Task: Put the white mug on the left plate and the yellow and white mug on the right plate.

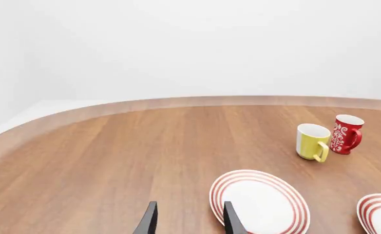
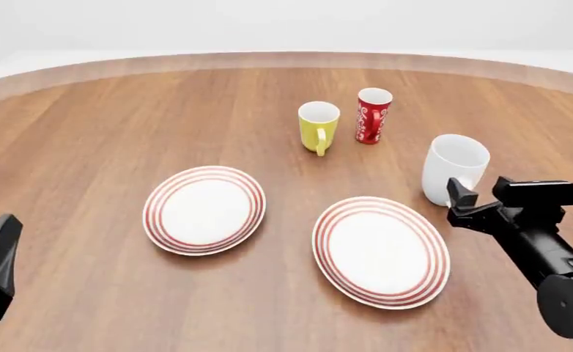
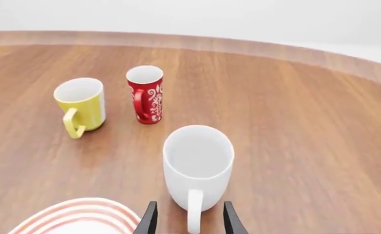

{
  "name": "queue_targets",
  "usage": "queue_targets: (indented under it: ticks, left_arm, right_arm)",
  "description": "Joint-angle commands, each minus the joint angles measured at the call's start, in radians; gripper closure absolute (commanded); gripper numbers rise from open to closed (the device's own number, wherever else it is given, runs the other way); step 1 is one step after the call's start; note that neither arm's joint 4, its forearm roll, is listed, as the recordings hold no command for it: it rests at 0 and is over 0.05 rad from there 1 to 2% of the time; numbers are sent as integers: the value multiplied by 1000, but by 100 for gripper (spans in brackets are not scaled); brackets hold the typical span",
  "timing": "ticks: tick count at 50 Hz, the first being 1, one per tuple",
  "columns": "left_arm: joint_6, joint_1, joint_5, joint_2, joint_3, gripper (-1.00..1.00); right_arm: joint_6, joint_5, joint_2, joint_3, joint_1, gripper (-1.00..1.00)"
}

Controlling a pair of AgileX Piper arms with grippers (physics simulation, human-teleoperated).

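Wood table (image 2: pixel 120 132) scene: right tool (image 3: pixel 188 219), fingers spread, lines up on the white mug (image 3: pixel 198 165) handle for a grab, left tool (image 1: pixel 188 222) also spread, idle.

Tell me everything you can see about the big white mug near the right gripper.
The white mug is plain, glossy and ceramic-looking, the largest cup here. It stands upright on the wooden table, empty, with its loop handle facing the right gripper. It sits just beyond the right plate, not on it, and apart from the yellow and white mug. The open fingers flank the handle without visibly touching it.
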Motion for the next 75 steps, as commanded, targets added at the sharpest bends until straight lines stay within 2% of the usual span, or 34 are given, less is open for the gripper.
queue_targets:
  ticks: [1,53,72,73,75]
  left_arm:
    - [0,0,0,0,0,-100]
    - [0,0,0,0,0,-100]
    - [0,0,0,0,0,-100]
    - [0,0,0,0,0,-100]
    - [0,0,0,0,0,-100]
  right_arm:
    - [6,-2,44,-24,-5,-100]
    - [37,-2,236,-117,-14,-100]
    - [41,-2,264,-132,-15,-100]
    - [41,-2,266,-133,-15,100]
    - [41,-2,264,-132,-15,100]
